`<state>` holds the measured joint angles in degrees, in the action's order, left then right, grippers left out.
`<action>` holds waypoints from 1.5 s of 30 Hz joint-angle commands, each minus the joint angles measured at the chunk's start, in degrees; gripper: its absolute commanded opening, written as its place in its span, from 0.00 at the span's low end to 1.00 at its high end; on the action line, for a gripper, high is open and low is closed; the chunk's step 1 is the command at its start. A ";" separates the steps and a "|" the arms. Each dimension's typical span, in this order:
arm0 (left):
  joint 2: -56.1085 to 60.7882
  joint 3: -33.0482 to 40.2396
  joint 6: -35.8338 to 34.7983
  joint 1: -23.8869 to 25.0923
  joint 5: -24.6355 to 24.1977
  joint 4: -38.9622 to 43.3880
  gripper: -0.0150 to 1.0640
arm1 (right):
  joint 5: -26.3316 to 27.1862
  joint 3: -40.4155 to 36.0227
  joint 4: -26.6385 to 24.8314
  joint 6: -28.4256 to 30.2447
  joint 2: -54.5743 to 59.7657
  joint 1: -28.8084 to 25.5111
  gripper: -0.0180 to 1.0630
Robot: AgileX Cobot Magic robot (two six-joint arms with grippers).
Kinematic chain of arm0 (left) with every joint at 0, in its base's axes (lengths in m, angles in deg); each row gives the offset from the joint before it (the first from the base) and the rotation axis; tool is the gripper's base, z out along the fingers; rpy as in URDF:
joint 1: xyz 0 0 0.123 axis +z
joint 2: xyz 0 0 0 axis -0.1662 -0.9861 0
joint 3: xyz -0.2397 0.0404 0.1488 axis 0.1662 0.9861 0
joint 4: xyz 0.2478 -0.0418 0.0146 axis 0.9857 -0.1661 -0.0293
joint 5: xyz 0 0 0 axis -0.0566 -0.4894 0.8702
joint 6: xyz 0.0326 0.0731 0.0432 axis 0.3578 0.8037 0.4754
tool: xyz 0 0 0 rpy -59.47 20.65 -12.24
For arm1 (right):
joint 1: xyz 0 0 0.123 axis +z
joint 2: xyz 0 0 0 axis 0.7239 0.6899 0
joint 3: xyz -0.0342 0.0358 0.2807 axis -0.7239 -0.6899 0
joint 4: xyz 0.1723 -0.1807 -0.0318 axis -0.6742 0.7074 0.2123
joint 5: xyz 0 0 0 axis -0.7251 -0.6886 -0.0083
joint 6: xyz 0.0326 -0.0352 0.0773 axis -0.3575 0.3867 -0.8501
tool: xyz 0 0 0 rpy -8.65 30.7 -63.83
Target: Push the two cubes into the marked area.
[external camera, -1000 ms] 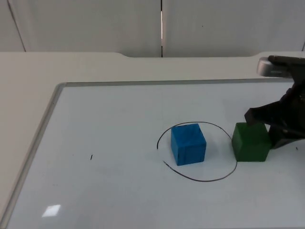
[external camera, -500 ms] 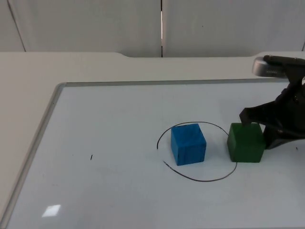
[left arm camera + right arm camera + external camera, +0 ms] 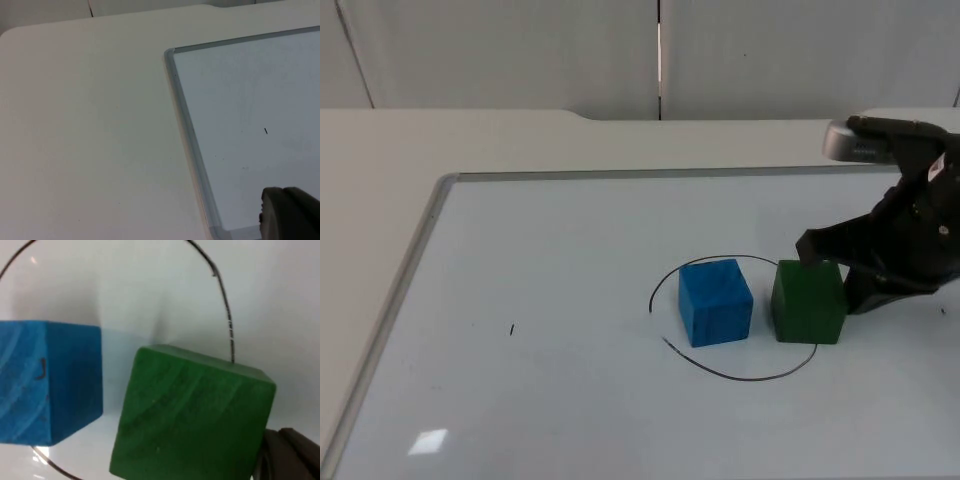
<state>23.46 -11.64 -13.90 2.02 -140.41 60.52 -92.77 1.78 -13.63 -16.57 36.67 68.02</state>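
The right gripper sits low on the whiteboard at the right side of the scene, pressed against the right face of the green cube. Its fingers stand spread to about the cube's width, one at the far right corner and one by the near right edge; it grips nothing and works as a pusher. The green cube lies on the right edge of the drawn circle, and most of it looks to be inside the line. The right wrist view shows the circle's line running up to the green cube at its top edge, so whether every corner is in cannot be told. The blue cube rests well inside the circle, just left of the green one with a narrow gap between them; that gap also shows between the two in the right wrist view, where the blue cube is close beside the green.

The step in hand seems to be the second push, the green cube going leftward into the mark. The next move likely calls for only a short further nudge to the left, stopping when green meets blue, before it drives blue toward the left line, then a lift away to the right.

The left arm waits off to the left, its wrist camera over the board's near left corner; its gripper is shut
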 commanded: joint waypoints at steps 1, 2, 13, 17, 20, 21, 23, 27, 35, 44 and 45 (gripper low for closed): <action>0.23 0.31 -0.45 0.19 0.59 0.42 0.01 | 1.04 0.17 -0.79 0.15 -0.12 0.68 0.02; 0.23 0.31 -0.45 0.19 0.59 0.42 0.01 | 1.04 0.17 -0.80 0.15 -0.12 0.86 0.02; 0.23 0.31 -0.45 0.19 0.59 0.42 0.01 | 1.26 0.17 -1.18 0.15 -0.12 1.03 0.02; 0.23 0.31 -0.45 0.19 0.59 0.42 0.01 | 1.26 0.17 -1.18 0.25 -0.12 1.13 0.02; 0.23 0.31 -0.45 0.19 0.59 0.42 0.01 | 1.96 0.17 -1.30 0.25 -0.12 1.79 0.02; 0.23 0.31 -0.45 0.19 0.59 0.42 0.01 | 1.96 0.17 -1.30 0.25 -0.12 1.79 0.02; 0.23 0.31 -0.45 0.19 0.59 0.42 0.01 | 3.29 0.17 -1.30 0.25 -0.12 2.96 0.02; 0.23 0.31 -0.45 0.19 0.59 0.42 0.01 | 5.21 0.17 -1.30 0.25 -0.12 4.28 0.02; 0.23 0.31 -0.45 0.19 0.59 0.42 0.01 | 4.96 0.17 -0.40 0.25 -0.12 4.27 0.02; 0.23 0.31 -0.45 0.19 0.59 0.42 0.01 | 2.55 0.17 5.63 0.24 -5.05 4.15 0.02; 0.23 0.31 -0.45 0.19 0.59 0.42 0.01 | 2.41 0.17 6.21 0.24 -5.98 4.15 0.02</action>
<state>23.46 -11.64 -13.90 2.02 -140.41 60.52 -90.24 1.78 -8.90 -16.67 32.38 71.95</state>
